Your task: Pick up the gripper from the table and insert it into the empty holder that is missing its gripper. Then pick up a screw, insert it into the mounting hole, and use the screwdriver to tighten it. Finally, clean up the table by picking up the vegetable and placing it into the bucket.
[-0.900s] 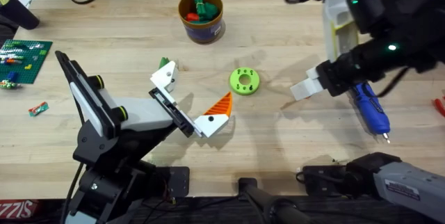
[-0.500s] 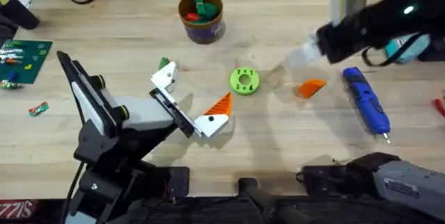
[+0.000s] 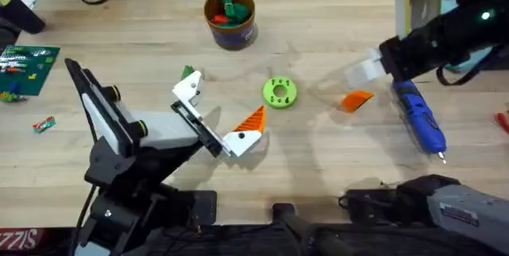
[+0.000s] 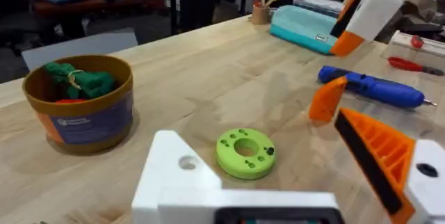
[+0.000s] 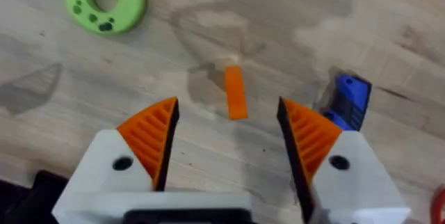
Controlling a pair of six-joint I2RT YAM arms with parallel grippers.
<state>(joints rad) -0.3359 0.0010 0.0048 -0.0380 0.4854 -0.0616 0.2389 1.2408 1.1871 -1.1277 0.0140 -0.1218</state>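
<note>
Very little print is legible around me. Looking down from overhead, a red strip (image 3: 16, 238) at the lower left corner, off the near edge of the table, carries pale capital letters. I read them roughly as "ZZIS", and the word is cut off by the frame, so I cannot tell the rest.

From my left wrist, the bucket (image 4: 80, 106) shows a blue label on its side with a line of small white print, too small for me to make out. Far across the table, the teal case (image 4: 309, 26) wears a small white sticker with dark marks, which I cannot read either.
</note>
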